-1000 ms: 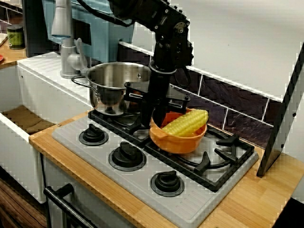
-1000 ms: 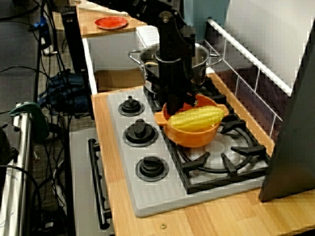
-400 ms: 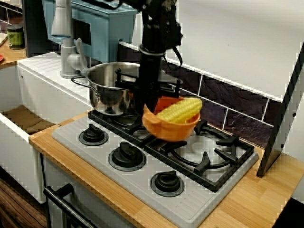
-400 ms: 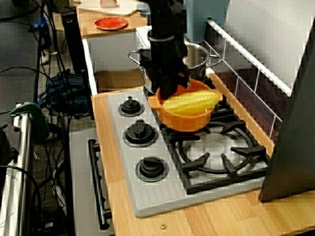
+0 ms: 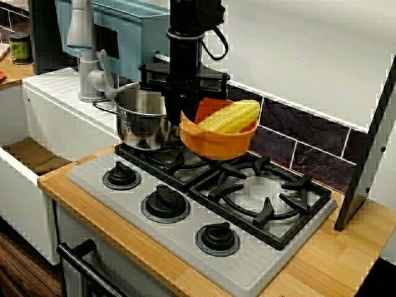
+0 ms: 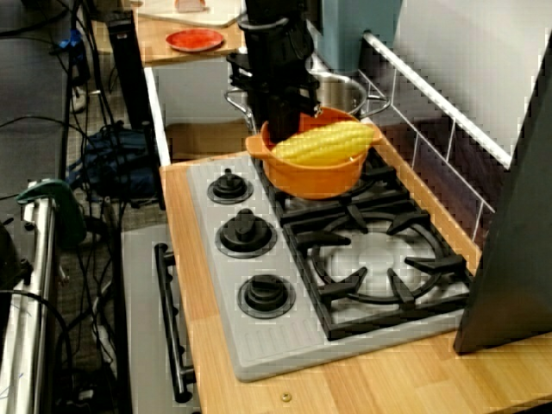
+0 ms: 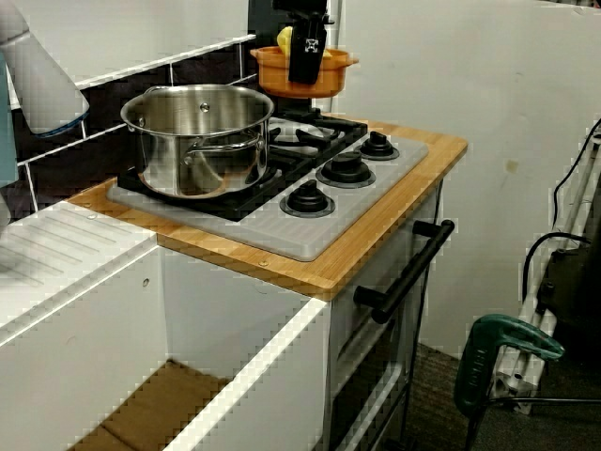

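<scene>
An orange bowl (image 5: 216,141) with a yellow corn cob (image 5: 230,116) lying across it hangs in the air above the stove grate (image 5: 260,198). My black gripper (image 5: 189,114) comes straight down and is shut on the bowl's left rim. The bowl is right beside a steel pot (image 5: 139,114) on the back left burner. In the view from the knob side, the bowl (image 6: 310,177), corn (image 6: 326,142) and gripper (image 6: 280,121) sit in front of the pot (image 6: 341,90). From the sink side, the gripper (image 7: 307,56) covers part of the bowl (image 7: 272,80) behind the pot (image 7: 202,141).
Three black knobs (image 5: 166,204) line the grey stove front. A white sink (image 5: 31,154) and faucet (image 5: 80,43) lie to the left. A tilted grey panel (image 5: 371,148) stands at the right counter end. A red plate (image 6: 195,40) rests on a far counter.
The gripper has lifted the bowl with the corn off the right burner and carried it up and left, toward the pot.
</scene>
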`<action>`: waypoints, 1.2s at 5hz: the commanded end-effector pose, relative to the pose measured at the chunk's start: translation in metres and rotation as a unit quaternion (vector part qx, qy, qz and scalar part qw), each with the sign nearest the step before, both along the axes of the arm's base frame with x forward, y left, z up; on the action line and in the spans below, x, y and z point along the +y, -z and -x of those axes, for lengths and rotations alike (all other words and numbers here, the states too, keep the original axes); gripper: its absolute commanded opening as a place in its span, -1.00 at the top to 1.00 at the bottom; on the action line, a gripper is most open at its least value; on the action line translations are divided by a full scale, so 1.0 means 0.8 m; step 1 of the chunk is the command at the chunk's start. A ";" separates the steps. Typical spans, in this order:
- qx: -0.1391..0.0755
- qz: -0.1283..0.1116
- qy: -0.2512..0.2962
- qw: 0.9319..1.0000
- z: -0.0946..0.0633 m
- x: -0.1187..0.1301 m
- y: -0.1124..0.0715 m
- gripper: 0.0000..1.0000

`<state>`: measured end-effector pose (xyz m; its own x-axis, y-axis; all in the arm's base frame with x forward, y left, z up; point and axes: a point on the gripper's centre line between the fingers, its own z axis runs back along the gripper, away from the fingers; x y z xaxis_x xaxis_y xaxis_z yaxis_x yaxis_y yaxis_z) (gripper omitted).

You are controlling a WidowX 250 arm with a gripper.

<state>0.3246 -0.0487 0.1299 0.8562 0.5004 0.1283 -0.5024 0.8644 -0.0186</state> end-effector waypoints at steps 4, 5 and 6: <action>-0.064 0.047 -0.004 0.997 0.015 0.041 -0.102 1.00; -0.057 0.053 -0.005 0.997 0.018 0.056 -0.105 1.00; -0.068 0.059 -0.025 0.996 0.021 0.076 -0.112 1.00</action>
